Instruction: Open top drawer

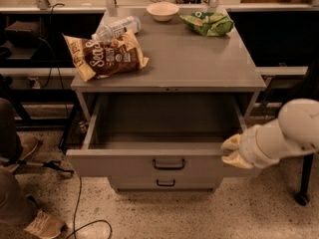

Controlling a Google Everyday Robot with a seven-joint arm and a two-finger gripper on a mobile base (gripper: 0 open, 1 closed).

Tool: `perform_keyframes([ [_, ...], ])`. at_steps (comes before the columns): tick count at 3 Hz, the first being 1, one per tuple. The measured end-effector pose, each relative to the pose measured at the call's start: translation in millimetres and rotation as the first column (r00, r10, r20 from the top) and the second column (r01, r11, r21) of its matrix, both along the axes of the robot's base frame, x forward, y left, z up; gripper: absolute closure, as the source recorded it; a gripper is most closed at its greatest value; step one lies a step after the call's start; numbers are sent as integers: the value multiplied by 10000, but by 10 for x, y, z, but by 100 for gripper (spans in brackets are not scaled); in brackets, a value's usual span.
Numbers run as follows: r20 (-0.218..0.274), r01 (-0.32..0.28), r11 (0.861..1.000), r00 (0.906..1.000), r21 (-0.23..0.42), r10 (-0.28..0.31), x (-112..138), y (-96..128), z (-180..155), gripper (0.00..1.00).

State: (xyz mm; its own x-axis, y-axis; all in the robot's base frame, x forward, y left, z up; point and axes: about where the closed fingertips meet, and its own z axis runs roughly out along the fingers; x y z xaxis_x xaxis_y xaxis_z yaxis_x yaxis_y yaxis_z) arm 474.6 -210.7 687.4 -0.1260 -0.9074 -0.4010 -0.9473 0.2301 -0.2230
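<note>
The top drawer of the grey metal cabinet stands pulled far out toward me. Its deep plain grey inside holds nothing. Its small black loop handle sits centred on the front panel. My gripper, pale yellow at the end of a white arm coming in from the right, is at the right end of the drawer's front panel, at its top edge, well to the right of the handle. A shorter drawer front with a like handle shows just below, closed.
On the cabinet top lie a brown chip bag, a water bottle, a white bowl and a green bag. A person's shoe and cables are on the floor at left. A black leg with a caster stands at right.
</note>
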Motion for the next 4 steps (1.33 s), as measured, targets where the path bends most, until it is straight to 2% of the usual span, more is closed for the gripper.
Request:
perform_keyframes([
  [1,-515,309,9995,9982,-66,-312,-292,-37,-83,100],
  [2,-552,403,9991,9976,-89,-407,-355,-43,-75,100],
  [3,-719,856,9961,9936,-202,-868,-660,-73,-36,100],
  [4,-719,856,9961,9936,-202,-868,-660,-73,-36,82],
])
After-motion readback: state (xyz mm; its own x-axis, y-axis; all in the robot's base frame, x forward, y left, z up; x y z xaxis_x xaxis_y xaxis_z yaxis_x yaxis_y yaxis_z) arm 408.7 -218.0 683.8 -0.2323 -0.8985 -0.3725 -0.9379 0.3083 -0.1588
